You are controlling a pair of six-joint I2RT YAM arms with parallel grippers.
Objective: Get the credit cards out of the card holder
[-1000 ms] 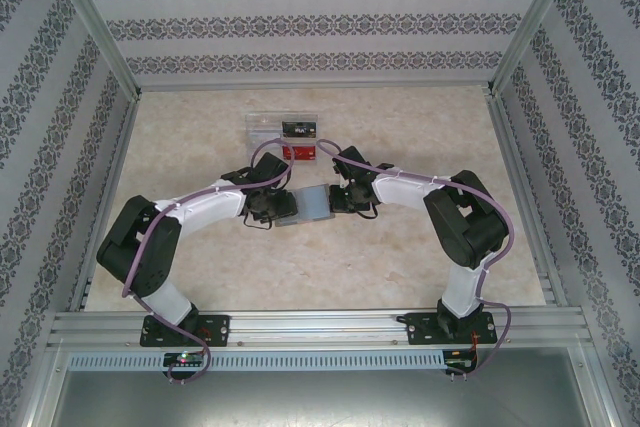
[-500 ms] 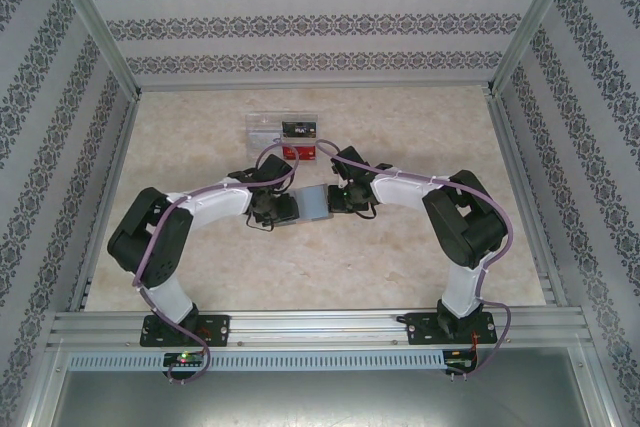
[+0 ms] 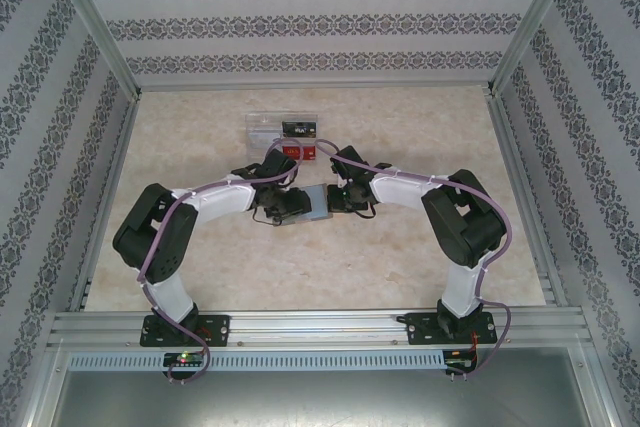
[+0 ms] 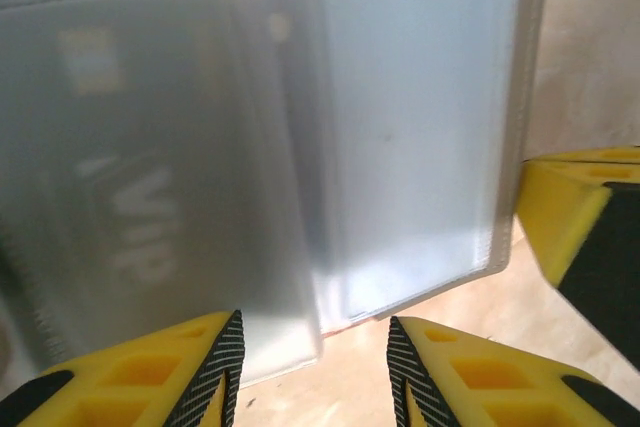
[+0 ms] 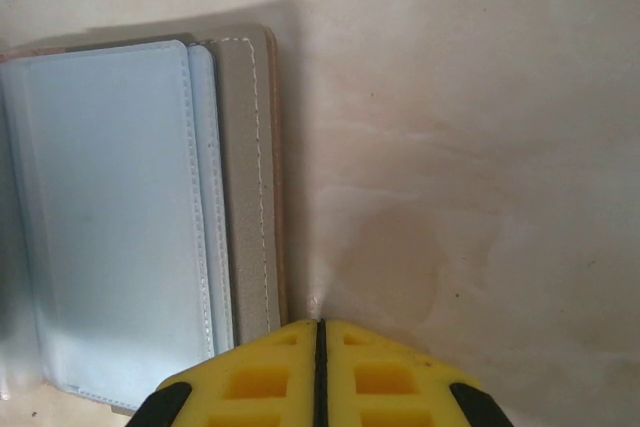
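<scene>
We see the left pincer (image 4: 315,347) half open, by the open card holder (image 4: 420,147); right pincer (image 5: 320,332) shut, empty, just beside it

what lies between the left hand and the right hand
The flat grey-brown bifold card holder, open, lies between left hand and right hand in the top view.

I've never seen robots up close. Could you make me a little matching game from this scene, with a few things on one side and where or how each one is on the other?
Things:
1. left tool
2. right tool
3. card holder
4. clear tray

States or places:
A. closed tight
B. farther back on the table than both tools
C. lying open, between the two tools
D. standing open, gripping nothing

Pairs: 1-D, 2-A, 3-C, 4-B
</scene>
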